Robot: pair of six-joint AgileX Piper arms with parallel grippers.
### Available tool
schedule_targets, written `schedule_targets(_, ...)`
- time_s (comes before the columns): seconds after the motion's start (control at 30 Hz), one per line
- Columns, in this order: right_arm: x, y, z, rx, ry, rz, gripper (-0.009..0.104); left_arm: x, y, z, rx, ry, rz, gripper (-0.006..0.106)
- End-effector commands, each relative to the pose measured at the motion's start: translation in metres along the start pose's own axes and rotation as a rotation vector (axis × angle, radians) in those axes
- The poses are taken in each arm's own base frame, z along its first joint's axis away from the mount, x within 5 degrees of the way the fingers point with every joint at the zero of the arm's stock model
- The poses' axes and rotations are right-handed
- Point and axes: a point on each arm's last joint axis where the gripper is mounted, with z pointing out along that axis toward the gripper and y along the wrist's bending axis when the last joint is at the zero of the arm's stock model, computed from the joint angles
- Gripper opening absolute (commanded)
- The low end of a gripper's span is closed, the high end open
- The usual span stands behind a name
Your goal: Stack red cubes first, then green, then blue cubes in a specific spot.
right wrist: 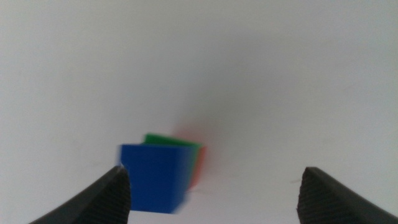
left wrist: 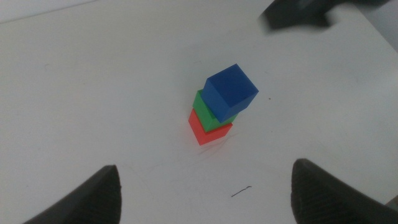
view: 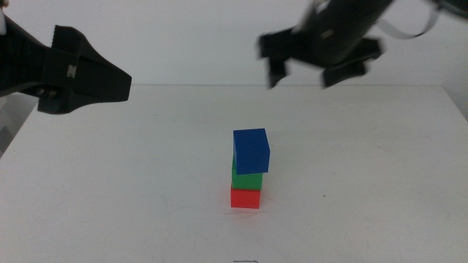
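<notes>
Cubes are standing in a finished three-high stack near the middle of the white table (view: 110, 190): the red cube (view: 245, 198) is sitting on the tabletop, the green cube (view: 246, 180) is resting on it, and the blue cube (view: 251, 150) is sitting on top. The blue one is lying turned out of line with the two beneath it, its corners overhanging the green cube's edges, as the left wrist view is showing clearly. A thin grey scuff line (left wrist: 241, 191) is showing on the table near the stack's base in that same view. Neither gripper is touching any cube. The left gripper (view: 110, 82) is hanging above the table at the left side of the middle view, well apart from the stack; its jaws are standing wide apart in its wrist view, gripping nothing. The right gripper (view: 316, 71) is hovering high above the far part of the table, up and to the right of the stack, blurred, with its jaws spread wide and nothing between them.
</notes>
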Motion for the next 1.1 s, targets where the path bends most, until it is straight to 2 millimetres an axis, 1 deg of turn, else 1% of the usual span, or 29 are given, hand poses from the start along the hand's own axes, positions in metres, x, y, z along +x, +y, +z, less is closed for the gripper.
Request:
schedule_targets(0.0,-0.004,-0.027,-0.053,-0.011,-0.120,-0.028,0.074,-0.009,-0.004,-0.009,0.017,-0.090,0.001,0.094)
schedule_targets(0.07,-0.002,-0.047,-0.068,-0.014,-0.186,-0.064,0.074,-0.009,-0.004,-0.009,0.017,-0.090,0.001,0.094)
schedule_targets(0.17,0.007,-0.085,-0.088,0.016,-0.295,-0.085,0.074,-0.009,-0.004,-0.009,0.017,-0.090,0.001,0.094)
schedule_targets(0.3,0.028,-0.137,-0.116,0.083,-0.481,-0.025,0.074,-0.009,-0.004,-0.009,0.017,-0.090,0.001,0.094)
schedule_targets(0.33,0.035,-0.147,-0.122,0.100,-0.526,-0.006,0.074,-0.009,-0.004,-0.009,0.017,-0.090,0.001,0.094)
schedule_targets(0.43,0.055,-0.170,-0.131,0.142,-0.635,0.043,0.074,-0.009,-0.004,-0.009,0.017,-0.090,0.001,0.094)
schedule_targets(0.53,0.072,-0.181,-0.134,0.168,-0.705,0.056,0.074,-0.009,-0.004,-0.009,0.017,-0.090,0.001,0.094)
schedule_targets(0.6,0.078,-0.183,-0.134,0.171,-0.726,0.051,0.074,-0.009,-0.004,-0.009,0.017,-0.090,0.001,0.094)
schedule_targets(0.83,0.082,-0.183,-0.130,0.181,-0.706,0.037,0.074,-0.009,-0.004,-0.009,0.017,-0.090,0.001,0.094)
schedule_targets(0.97,0.081,-0.184,-0.128,0.180,-0.702,0.038,0.074,-0.009,-0.004,-0.009,0.017,-0.090,0.001,0.094)
schedule_targets(1.07,0.081,-0.184,-0.128,0.180,-0.702,0.038,0.074,-0.004,0.012,-0.020,-0.167,-0.232,0.014,0.094)
